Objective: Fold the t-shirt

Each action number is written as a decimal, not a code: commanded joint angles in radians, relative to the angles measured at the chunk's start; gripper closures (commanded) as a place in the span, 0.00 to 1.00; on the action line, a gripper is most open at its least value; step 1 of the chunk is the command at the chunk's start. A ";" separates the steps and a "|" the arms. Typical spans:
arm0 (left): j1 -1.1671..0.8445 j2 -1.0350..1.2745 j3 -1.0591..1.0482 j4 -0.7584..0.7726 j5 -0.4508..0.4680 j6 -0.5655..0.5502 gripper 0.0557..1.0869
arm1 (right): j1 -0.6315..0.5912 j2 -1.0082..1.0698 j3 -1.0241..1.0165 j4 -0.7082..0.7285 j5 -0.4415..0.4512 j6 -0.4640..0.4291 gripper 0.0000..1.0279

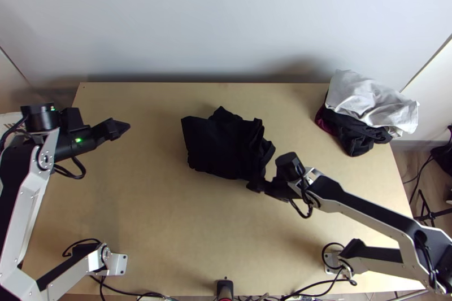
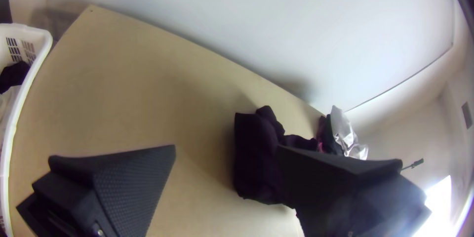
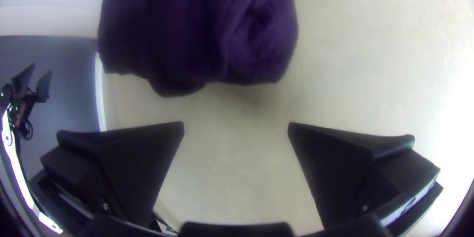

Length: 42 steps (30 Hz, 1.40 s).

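Bunched and partly folded, the dark t-shirt (image 1: 220, 145) lies on the middle of the table in the top view. My left gripper (image 1: 125, 127) is at the table's left side, apart from the shirt. My right gripper (image 1: 252, 184) is at the shirt's near right edge. In the left wrist view the left gripper (image 2: 224, 153) stands open, with the shirt (image 2: 254, 160) beyond it. The right wrist view has the right gripper (image 3: 236, 126) open with bare table between its fingers, and the shirt (image 3: 197, 29) looks purple just beyond the tips.
A pile of clothes, white cloth (image 1: 367, 100) over black and maroon, lies at the table's back right corner. A white basket (image 2: 24, 98) holding cloth stands beside the table's left side. The wall (image 1: 226, 24) rises behind the back edge.
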 commanded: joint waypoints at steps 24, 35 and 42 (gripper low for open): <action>0.028 -0.077 -0.026 0.008 -0.092 0.026 0.04 | -0.073 0.121 -0.001 0.382 0.021 0.032 0.05; 0.032 -0.096 -0.109 0.046 -0.092 0.035 0.04 | -0.054 0.156 -0.042 0.372 0.024 0.021 0.05; 0.061 -0.115 -0.114 0.048 -0.094 0.056 0.04 | -0.063 0.247 -0.002 0.385 0.047 -0.010 0.05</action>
